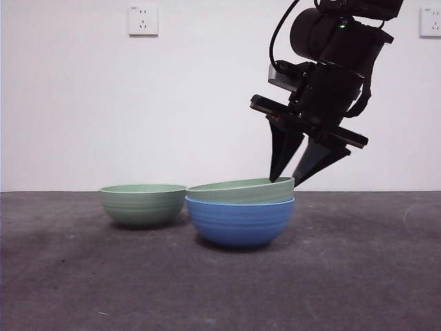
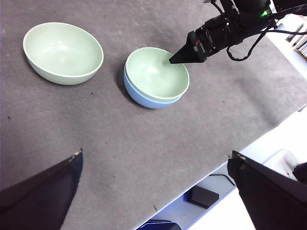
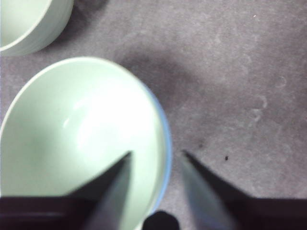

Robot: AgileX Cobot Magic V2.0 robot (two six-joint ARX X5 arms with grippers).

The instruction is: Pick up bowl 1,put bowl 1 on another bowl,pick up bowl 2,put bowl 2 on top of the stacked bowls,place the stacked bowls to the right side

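A pale green bowl [image 1: 241, 189] rests slightly tilted inside the blue bowl [image 1: 240, 221] at the table's middle. My right gripper [image 1: 285, 182] comes down from the upper right and stands open astride that stack's right rim, one jaw inside the green bowl [image 3: 81, 134], the other outside the blue bowl [image 3: 168, 139]. Neither jaw presses the rim. The second pale green bowl [image 1: 142, 203] stands alone just left of the stack, nearly touching it. My left gripper [image 2: 156, 154] hangs open and high, looking down on the stacked green bowl [image 2: 156, 74], the lone green bowl [image 2: 62, 50] and the right gripper [image 2: 180, 56].
The dark grey table mat [image 1: 358, 276] stretches bare to the right of the bowls. The left wrist view shows the table's edge [image 2: 249, 141], with the floor and a dark box [image 2: 204, 196] beyond it. A white wall with sockets [image 1: 142, 21] stands behind.
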